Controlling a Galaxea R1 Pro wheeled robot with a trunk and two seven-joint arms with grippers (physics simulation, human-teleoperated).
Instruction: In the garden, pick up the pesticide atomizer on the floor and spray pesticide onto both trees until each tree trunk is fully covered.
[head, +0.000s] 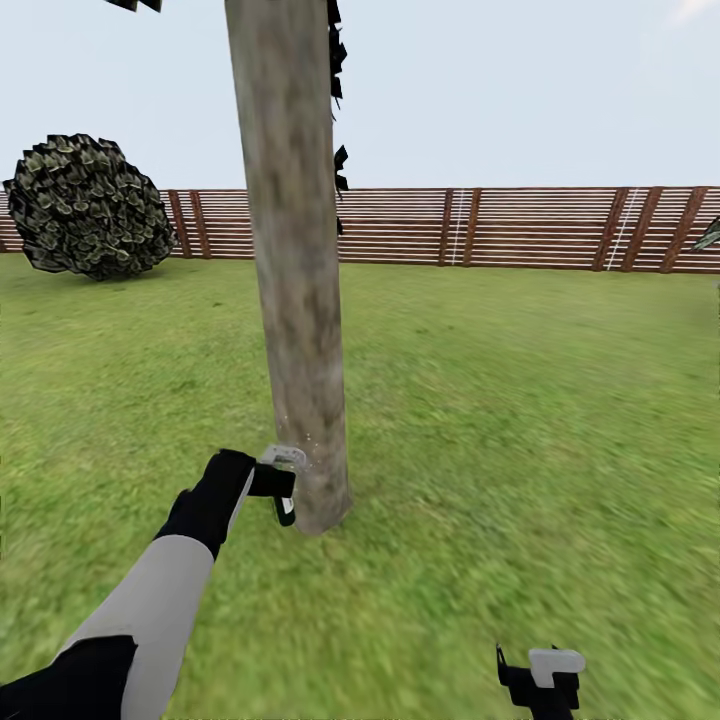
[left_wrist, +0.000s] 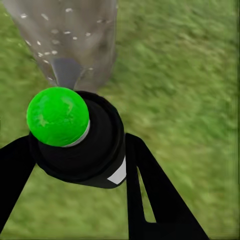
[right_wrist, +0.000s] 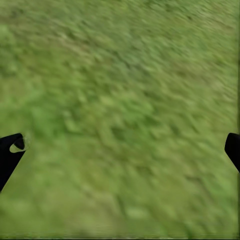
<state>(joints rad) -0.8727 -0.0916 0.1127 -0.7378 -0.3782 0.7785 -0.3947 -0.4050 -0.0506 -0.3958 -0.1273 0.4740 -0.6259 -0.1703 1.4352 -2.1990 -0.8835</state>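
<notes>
The left gripper (left_wrist: 75, 165) is clamping the pesticide atomizer (left_wrist: 82, 137) around its black neck, aiming at the tree trunk (head: 300, 330) base. It looks light, rigid and smooth. The right gripper (right_wrist: 120, 150) is hanging wide open over the grass (right_wrist: 120, 90).

Mottled grey-brown trunk (head: 295, 300), green-capped black atomizer (left_wrist: 80, 137).

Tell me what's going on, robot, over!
Left gripper shut on atomizer, aimed at tree trunk. White specks on trunk base. Right gripper open over grass. Nothing in the way.
</notes>
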